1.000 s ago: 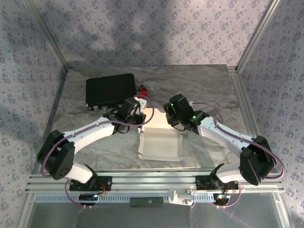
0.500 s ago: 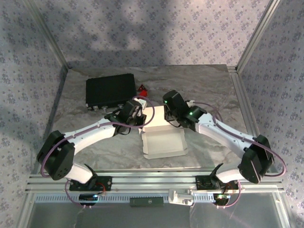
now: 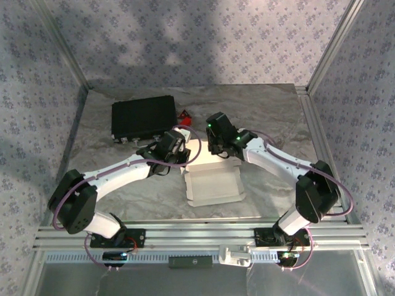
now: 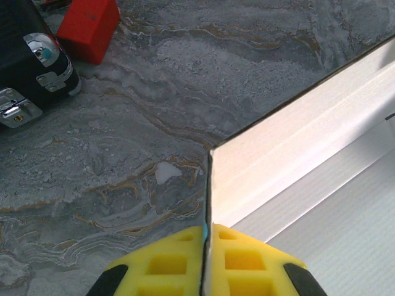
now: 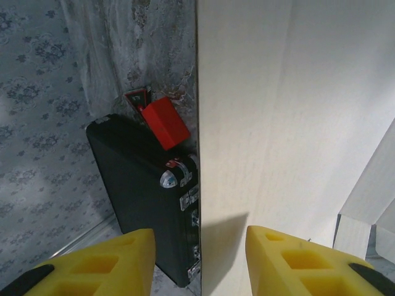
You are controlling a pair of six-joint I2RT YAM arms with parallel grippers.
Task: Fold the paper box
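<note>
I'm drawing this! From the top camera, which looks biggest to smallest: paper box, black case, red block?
Tied largest: white card paper box and black rectangular case, about alike.
Smallest: small red block.

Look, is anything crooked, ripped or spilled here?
Nothing is ripped or spilled. The paper box is only half folded and sits a bit crooked, with the left pincer pinching one wall's edge. The black case and red block lie neatly behind.

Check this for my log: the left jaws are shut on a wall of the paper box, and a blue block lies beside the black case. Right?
Not quite: the block beside the black case is red, not blue, as the left wrist view shows. The left jaws are shut on a wall of the paper box.
</note>
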